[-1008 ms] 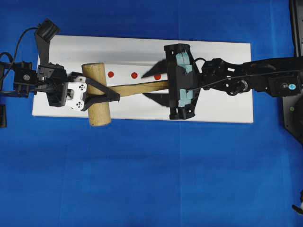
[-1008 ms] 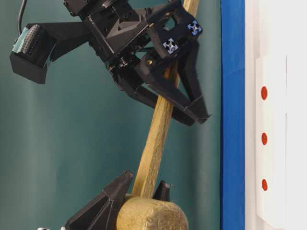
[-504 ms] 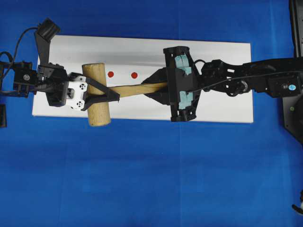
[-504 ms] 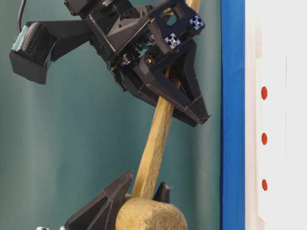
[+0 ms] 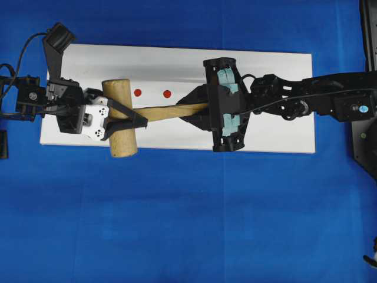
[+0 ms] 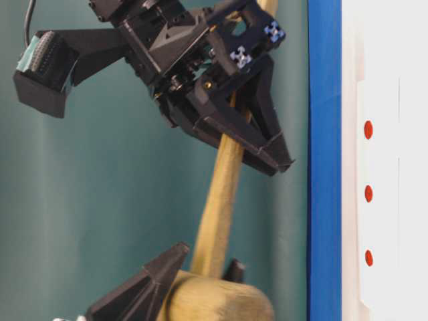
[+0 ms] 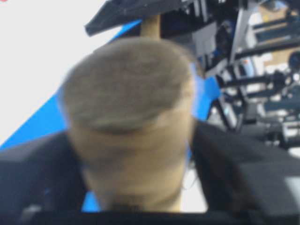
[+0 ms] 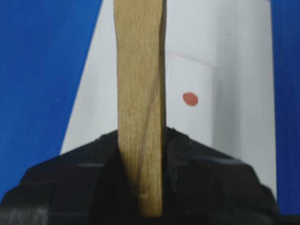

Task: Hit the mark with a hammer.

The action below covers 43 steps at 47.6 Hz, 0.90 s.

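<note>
The tan wooden hammer (image 5: 118, 88) is held in the air over the white board (image 5: 265, 65). My right gripper (image 5: 187, 112) is shut on the end of its flat handle (image 8: 140, 70). My left gripper (image 5: 141, 119) is open, one finger on each side of the thick head (image 7: 129, 93), with small gaps showing. Two red marks (image 5: 138, 92) (image 5: 166, 93) lie beside the handle. The right gripper hides a third mark from above. The leftmost mark shows in the right wrist view (image 8: 190, 98). All three show in the table-level view (image 6: 368, 193).
Blue cloth (image 5: 177, 224) surrounds the white board. A black arm base (image 5: 365, 135) stands at the right edge. The left arm's body and cable (image 5: 35, 97) sit at the board's left end.
The right gripper closed on the handle. The left gripper then drew back slightly to the left. The hammer head shifted a little toward the board and is blurred.
</note>
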Each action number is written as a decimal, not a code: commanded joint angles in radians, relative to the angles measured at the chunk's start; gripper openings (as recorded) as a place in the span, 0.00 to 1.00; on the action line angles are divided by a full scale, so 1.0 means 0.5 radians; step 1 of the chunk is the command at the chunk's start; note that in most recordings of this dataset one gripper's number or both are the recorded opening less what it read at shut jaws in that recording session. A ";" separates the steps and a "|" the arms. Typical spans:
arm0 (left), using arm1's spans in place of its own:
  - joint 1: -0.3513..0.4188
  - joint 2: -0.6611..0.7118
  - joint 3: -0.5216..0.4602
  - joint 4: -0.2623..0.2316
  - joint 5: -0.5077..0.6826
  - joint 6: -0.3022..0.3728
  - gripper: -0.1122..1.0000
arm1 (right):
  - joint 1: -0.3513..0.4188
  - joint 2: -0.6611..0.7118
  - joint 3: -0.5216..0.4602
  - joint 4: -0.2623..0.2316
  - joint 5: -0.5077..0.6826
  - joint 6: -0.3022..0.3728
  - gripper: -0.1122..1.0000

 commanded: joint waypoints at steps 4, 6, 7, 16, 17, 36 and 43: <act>-0.006 -0.040 -0.031 0.003 -0.003 0.012 0.89 | -0.006 -0.058 -0.037 -0.003 0.009 0.018 0.15; -0.006 -0.043 -0.031 0.003 0.012 0.012 0.92 | -0.006 -0.061 -0.037 0.000 0.021 0.018 0.15; -0.006 -0.043 -0.031 0.003 0.021 0.009 0.92 | -0.006 -0.064 -0.037 0.000 0.028 0.021 0.15; -0.006 -0.071 -0.006 0.003 0.150 0.009 0.89 | -0.006 -0.126 -0.006 0.006 0.058 0.040 0.15; -0.006 -0.083 0.009 0.003 0.178 0.012 0.89 | -0.006 -0.135 0.003 0.006 0.061 0.043 0.15; -0.061 -0.276 0.172 0.009 0.319 0.061 0.89 | -0.006 -0.380 0.242 0.120 0.061 0.043 0.15; -0.117 -0.313 0.206 0.012 0.322 0.064 0.89 | -0.009 -0.436 0.298 0.141 0.058 0.043 0.15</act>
